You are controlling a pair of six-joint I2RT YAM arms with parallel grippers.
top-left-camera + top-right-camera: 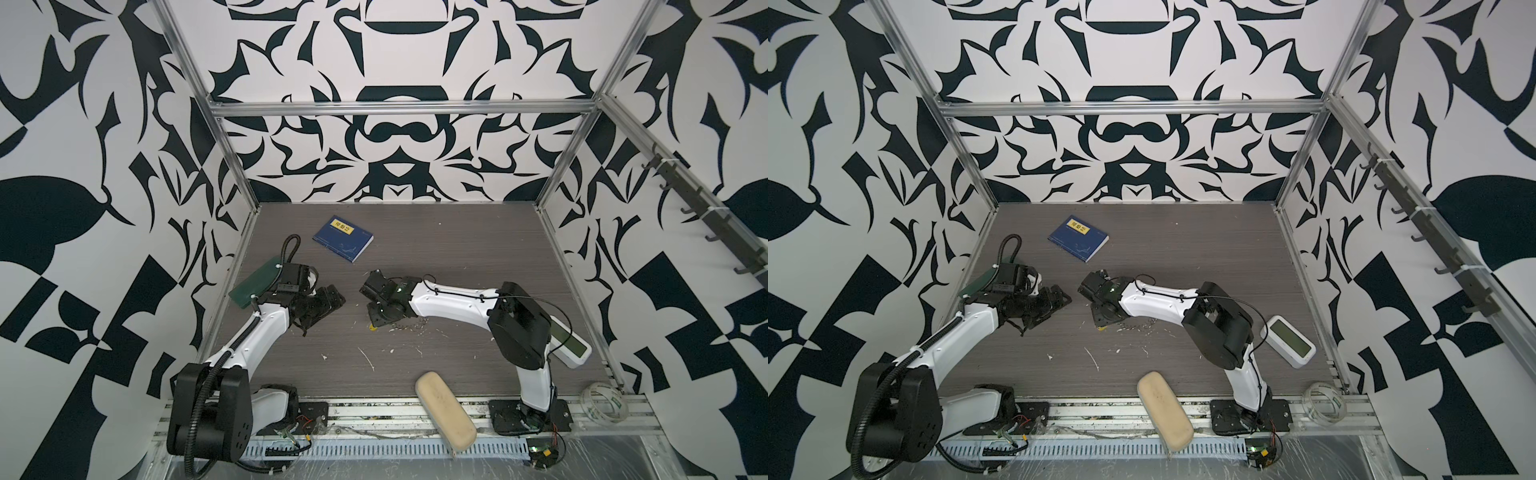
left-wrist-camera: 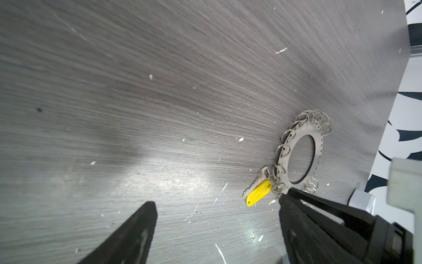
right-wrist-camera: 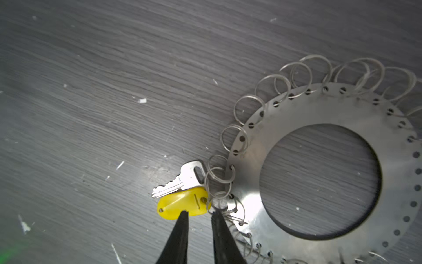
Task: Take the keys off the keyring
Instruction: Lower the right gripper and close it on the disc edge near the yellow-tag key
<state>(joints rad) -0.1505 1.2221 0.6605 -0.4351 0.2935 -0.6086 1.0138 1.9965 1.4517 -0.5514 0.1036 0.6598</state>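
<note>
Reaching in from the front-right base, the right arm [image 1: 449, 301] has its elbow raised and its white forearm stretched leftward toward bench ctr. The wrist is bent down, so the right end effector [image 3: 199, 212] points at the bench [image 1: 457, 257] from above. Its jaws stand a narrow gap apart, nearly together. One fingertip [image 3: 182, 219] sits at the edge of the yellow tag [image 3: 180, 204], the other at the tag's small split ring [image 3: 219, 201]. Can't tell whether they pinch the tag or only straddle its ring end.

The tag lies flat approx mid-bench under that wrist, w/ a silver key [image 3: 180, 180] just beside it. Both hang by the split ring from the rim of the keyring [image 3: 274, 118]. The keyring is a flat grey disc w/ a big round hole and wire rings along its rim, lying flat. In both top views the right arm hides most of it, and only a bit of the tag peeks out.

The left arm [image 1: 266, 328] rises from the front-left base, forearm angled up and back, wrist turned toward ctr. The left end effector [image 2: 218, 201] is spread wide. In both top views it sits left of the tag w/ bare bench btwn them. White scraps [image 1: 368, 357] litter the bench, and a blue book [image 1: 343, 239] lies well behind.
</note>
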